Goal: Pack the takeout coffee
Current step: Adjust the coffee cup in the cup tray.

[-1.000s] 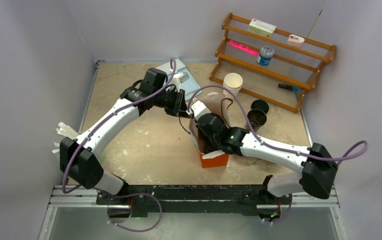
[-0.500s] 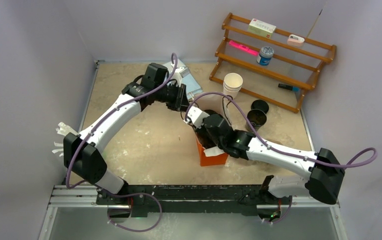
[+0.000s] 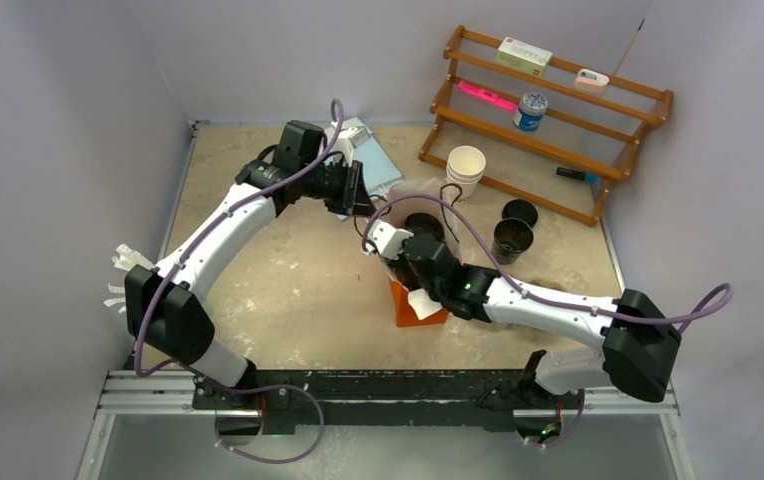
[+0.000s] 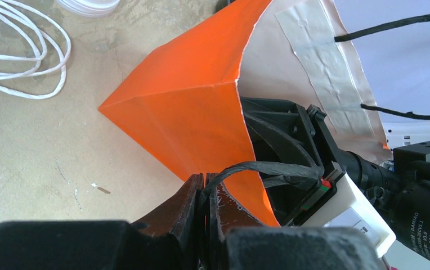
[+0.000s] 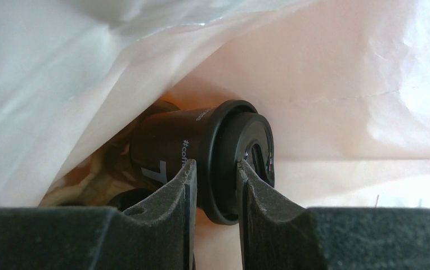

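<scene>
An orange paper bag point(image 3: 424, 312) stands mid-table; it also shows in the left wrist view point(image 4: 190, 107). My left gripper point(image 3: 359, 197) is shut on its black cord handle point(image 4: 258, 166), with the fingers point(image 4: 184, 205) pressed together and holding it up at the bag's far-left side. My right gripper point(image 3: 410, 262) reaches inside the bag. In the right wrist view this gripper point(image 5: 215, 188) is shut on the black lid point(image 5: 241, 152) of a black cup with white print point(image 5: 165, 146). Tan pulp-like material point(image 5: 86, 180) shows under the cup. Another black cup point(image 3: 511, 240), open, and a loose black lid point(image 3: 520, 212) stand to the right of the bag.
Stacked white paper cups point(image 3: 466, 165) stand in front of a wooden rack point(image 3: 548, 120) at the back right. A blue-white cloth point(image 3: 378, 165) lies behind the left gripper. White cable point(image 4: 21, 62) lies on the table. A dark round shape point(image 3: 424, 225) shows at the bag's mouth.
My left gripper has moved slightly back, pulling the handle. My right gripper has barely moved, and the bag stands about as before.
</scene>
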Tool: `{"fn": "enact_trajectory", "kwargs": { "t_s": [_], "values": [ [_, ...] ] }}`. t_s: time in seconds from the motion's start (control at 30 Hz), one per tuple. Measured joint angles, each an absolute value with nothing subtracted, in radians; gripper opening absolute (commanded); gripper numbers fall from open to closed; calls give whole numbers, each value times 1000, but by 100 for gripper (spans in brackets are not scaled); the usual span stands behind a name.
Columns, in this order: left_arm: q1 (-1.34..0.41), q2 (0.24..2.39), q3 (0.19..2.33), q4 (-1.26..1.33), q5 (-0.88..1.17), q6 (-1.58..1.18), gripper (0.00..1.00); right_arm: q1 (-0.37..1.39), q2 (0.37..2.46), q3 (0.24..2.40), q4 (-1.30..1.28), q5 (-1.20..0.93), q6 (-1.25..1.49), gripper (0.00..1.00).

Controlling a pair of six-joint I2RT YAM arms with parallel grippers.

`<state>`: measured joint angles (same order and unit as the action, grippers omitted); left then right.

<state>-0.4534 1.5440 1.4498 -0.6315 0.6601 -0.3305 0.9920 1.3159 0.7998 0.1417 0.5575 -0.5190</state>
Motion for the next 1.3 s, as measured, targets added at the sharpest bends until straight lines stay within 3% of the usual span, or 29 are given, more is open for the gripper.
{"fn": "enact_trajectory", "kwargs": {
  "t_s": [0.5, 0.87, 0.97, 1.1, 1.17, 1.27, 1.3],
  "values": [
    [-453, 1571, 1451, -638, 686, -331, 7, 997, 1335, 710, 353, 612, -652, 0],
    [-452, 1571, 1451, -654, 686, -332, 7, 1003, 1337, 719, 323, 583, -652, 0],
    [-452, 1571, 1451, -655, 686, -332, 7, 1003, 1337, 758, 242, 551, -632, 18],
    [-451, 1571, 1451, -655, 685, -332, 7, 1003, 1337, 800, 151, 528, -601, 31],
    [-451, 1573, 1452, -655, 685, -332, 7, 1003, 1337, 812, 118, 519, -582, 43],
    [-451, 1576, 1454, -659, 686, -332, 7, 1003, 1337, 842, 54, 499, -543, 79],
    [-451, 1578, 1455, -661, 685, -332, 7, 1002, 1337, 855, 36, 494, -530, 95]
  ]
}}
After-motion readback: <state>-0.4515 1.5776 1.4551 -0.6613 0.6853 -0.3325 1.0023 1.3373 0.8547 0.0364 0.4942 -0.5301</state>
